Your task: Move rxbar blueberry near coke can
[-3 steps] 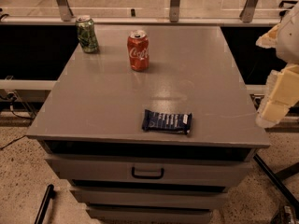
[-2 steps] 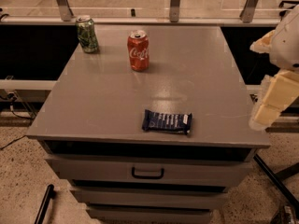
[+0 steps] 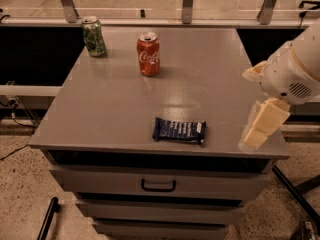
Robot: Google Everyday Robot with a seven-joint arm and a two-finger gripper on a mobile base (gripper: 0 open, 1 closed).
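Observation:
The rxbar blueberry [image 3: 179, 130] is a flat dark navy wrapper with pale lettering. It lies near the front edge of the grey cabinet top [image 3: 115, 99], its light patch at the right end. The coke can [image 3: 148, 54] is red with white script and stands upright toward the back, left of centre. My gripper [image 3: 254, 137] is pale cream and hangs over the cabinet's front right corner, to the right of the bar and apart from it. It holds nothing that I can see.
A green can [image 3: 93, 36] stands upright at the back left corner. The cabinet has drawers with a dark handle [image 3: 158, 186] in front. Metal posts and a railing run behind the cabinet. A dark pole [image 3: 47, 219] lies on the floor at lower left.
My gripper and arm have moved left from beyond the cabinet's right side to over its front right corner. The bar and both cans have not moved.

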